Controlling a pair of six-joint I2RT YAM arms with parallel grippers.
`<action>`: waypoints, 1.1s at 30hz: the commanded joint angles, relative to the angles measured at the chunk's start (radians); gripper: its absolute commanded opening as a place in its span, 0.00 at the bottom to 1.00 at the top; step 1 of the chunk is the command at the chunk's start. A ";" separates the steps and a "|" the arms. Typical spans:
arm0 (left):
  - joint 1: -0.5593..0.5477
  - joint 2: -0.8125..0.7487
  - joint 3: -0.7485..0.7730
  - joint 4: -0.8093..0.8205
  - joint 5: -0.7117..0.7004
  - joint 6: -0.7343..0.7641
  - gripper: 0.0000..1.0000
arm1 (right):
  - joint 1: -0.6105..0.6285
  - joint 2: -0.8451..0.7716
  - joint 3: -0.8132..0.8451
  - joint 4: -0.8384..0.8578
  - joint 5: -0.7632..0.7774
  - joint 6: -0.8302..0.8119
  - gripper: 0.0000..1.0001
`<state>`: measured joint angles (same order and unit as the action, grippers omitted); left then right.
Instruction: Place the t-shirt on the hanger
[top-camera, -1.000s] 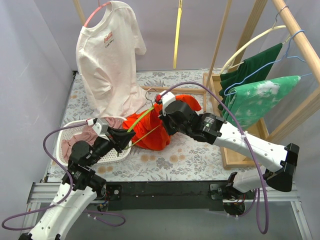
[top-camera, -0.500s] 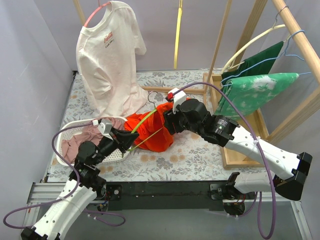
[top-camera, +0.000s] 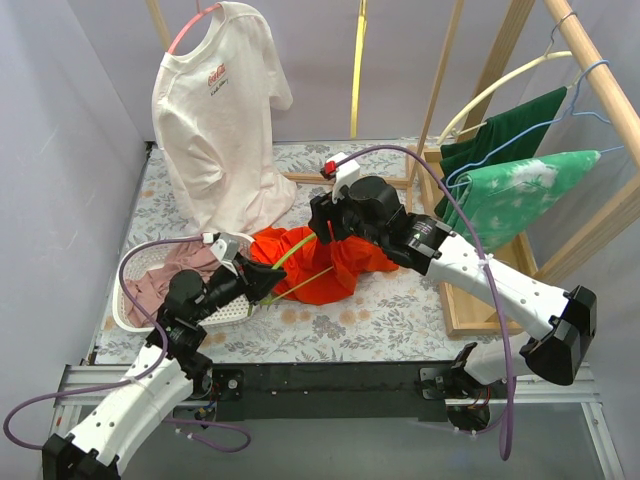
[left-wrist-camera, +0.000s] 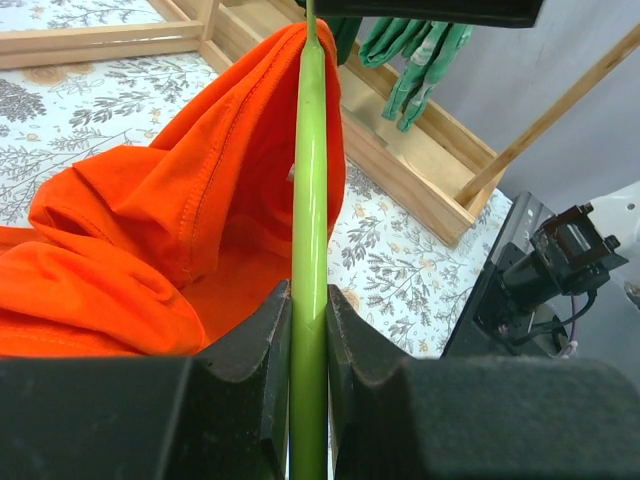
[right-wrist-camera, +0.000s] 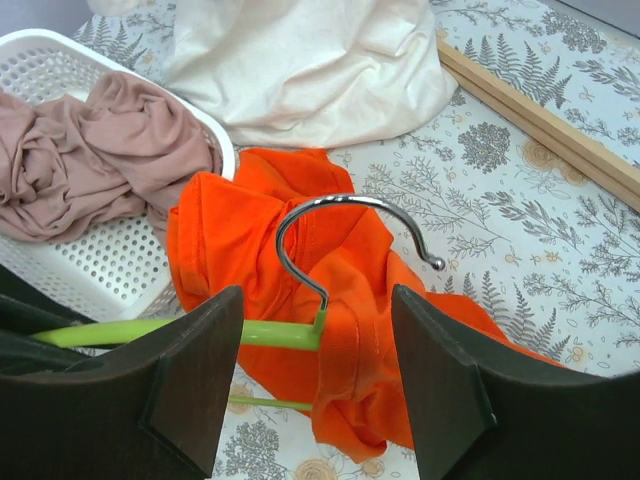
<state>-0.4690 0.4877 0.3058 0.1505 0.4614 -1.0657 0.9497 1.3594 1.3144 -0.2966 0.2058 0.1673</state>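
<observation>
Clamping the hanger (left-wrist-camera: 308, 200) with left jaws, I'm holding right jaws open at the t-shirt's (left-wrist-camera: 120, 290) twelve o'clock.

You have plain pale walls (top-camera: 60, 120) closing the left and top of the frame, a flower-patterned table (top-camera: 380, 310) at centre, and a wooden rack (top-camera: 590, 58) along the right side.

Open strip of tablecloth (top-camera: 350, 320) along the near edge, in front of the t-shirt (top-camera: 335, 278). Basket (top-camera: 118, 300) blocks the left. White shirt (top-camera: 215, 140) hangs down to the table behind. Wooden rack base (top-camera: 462, 322) walls off the right.
</observation>
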 joint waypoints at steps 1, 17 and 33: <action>-0.008 0.020 0.072 0.067 0.054 0.023 0.00 | -0.017 -0.020 -0.055 0.164 -0.011 0.058 0.68; -0.016 0.195 0.211 -0.023 0.062 0.030 0.24 | -0.017 -0.118 -0.355 0.444 0.043 0.107 0.01; -0.014 0.520 0.598 -0.541 -0.202 0.019 0.72 | -0.017 -0.298 -0.581 0.625 -0.058 0.023 0.01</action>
<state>-0.4835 0.8986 0.8219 -0.2020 0.3099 -1.0809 0.9306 1.1187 0.7544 0.1909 0.1829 0.2253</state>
